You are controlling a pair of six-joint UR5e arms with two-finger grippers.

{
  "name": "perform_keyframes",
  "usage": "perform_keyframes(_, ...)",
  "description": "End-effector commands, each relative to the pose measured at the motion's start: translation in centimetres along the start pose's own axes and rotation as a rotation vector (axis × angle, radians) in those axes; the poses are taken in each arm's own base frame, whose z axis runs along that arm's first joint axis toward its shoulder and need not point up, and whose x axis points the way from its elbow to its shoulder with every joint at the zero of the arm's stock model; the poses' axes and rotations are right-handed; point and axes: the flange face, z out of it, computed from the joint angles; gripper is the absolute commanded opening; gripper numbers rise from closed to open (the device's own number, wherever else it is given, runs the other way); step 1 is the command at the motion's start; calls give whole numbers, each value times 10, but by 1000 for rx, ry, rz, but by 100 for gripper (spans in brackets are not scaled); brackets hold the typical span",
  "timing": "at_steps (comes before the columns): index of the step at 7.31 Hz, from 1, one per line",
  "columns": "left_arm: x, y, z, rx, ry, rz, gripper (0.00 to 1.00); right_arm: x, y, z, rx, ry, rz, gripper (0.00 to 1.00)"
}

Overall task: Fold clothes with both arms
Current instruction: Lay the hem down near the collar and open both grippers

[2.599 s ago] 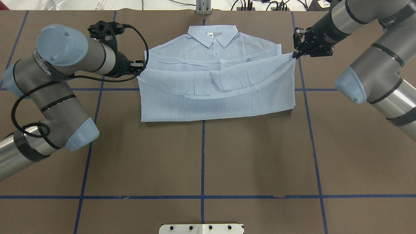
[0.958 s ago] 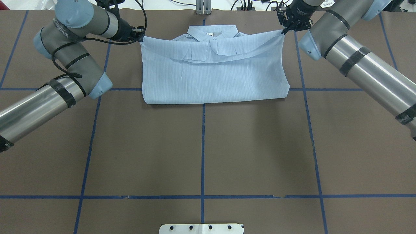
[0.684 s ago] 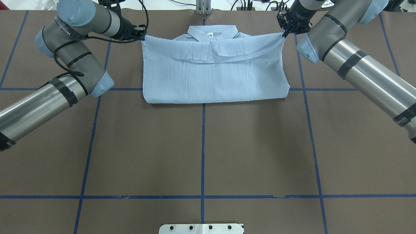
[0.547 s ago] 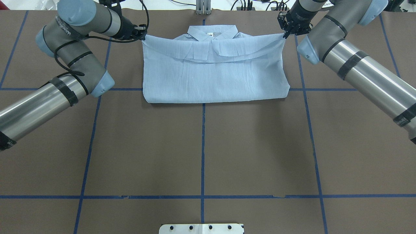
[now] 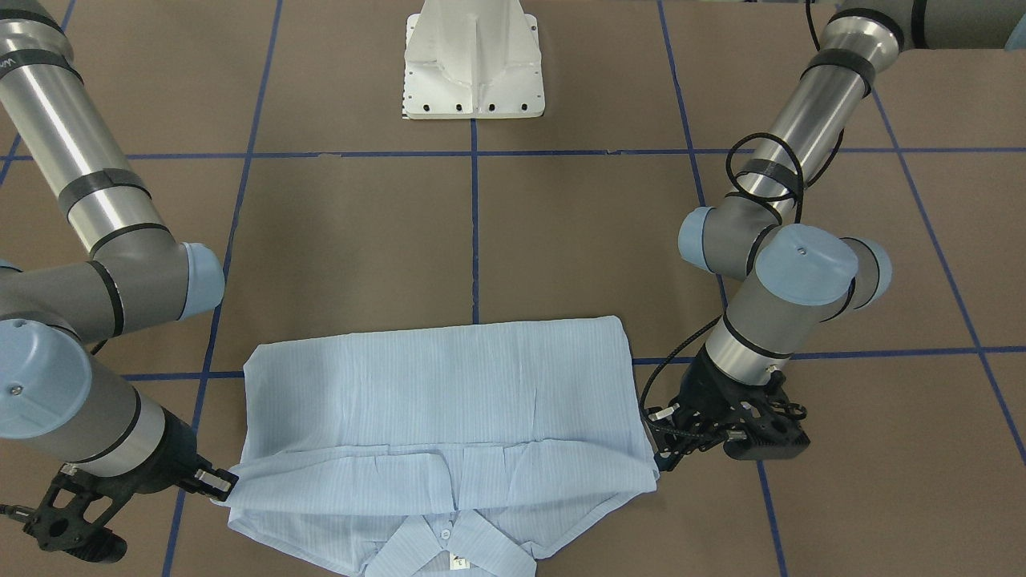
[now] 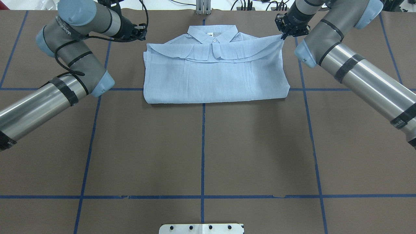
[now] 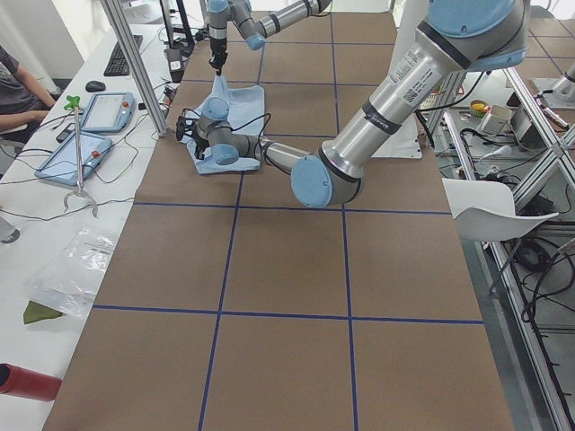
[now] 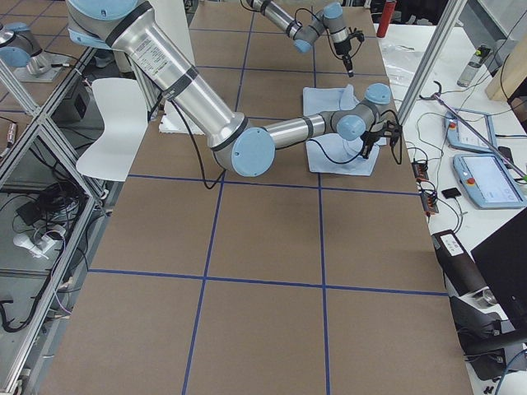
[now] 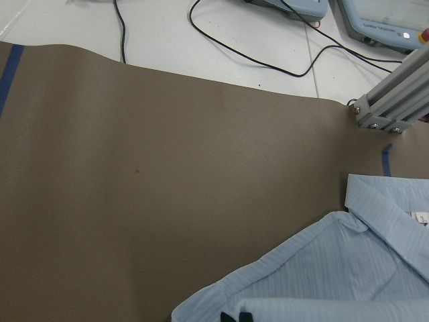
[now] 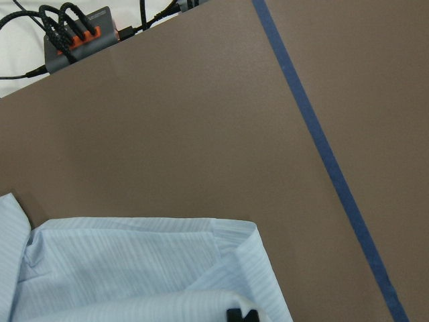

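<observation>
The light blue shirt (image 6: 214, 74) lay folded at top centre of the overhead view, its collar (image 6: 213, 33) toward the far rim of the brown table (image 6: 260, 152). An aluminium post (image 6: 202, 6) and trailing cables (image 6: 247, 4) stood just beyond that rim. The right gripper (image 6: 283, 36), at upper right, was clamped on the raised corner of the folded-over layer. The left gripper (image 6: 142, 32), at upper left, held nothing, its tips a little apart just beside the corner that lay flat. Both forearms slanted in from the frame's sides, flanking the shirt. In the left side view a seated person (image 7: 13, 85) and tablets (image 7: 112, 109) occupied the white bench along the table's far edge. From the shirt's near fold down to the white base plate (image 6: 201, 228) ran a broad stretch of brown surface crossed by blue tape lines (image 6: 203, 146).
</observation>
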Motion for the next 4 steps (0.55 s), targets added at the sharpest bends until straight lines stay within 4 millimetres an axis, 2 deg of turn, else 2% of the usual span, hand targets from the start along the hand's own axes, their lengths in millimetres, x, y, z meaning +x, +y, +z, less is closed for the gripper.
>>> perform_keyframes(1, -1, -1, -1, 1, 0, -11, 100, -3, 2, 0, 8, -3, -4, 100)
perform_keyframes(3, 2, 0, -3, 4, 8, -10, 100, 4, 12, -8, 10, -26, -23, 100)
perform_keyframes(4, 7, -2, -9, 10, 20, -7, 100, 15, 32, -7, 4, -41, -53, 100)
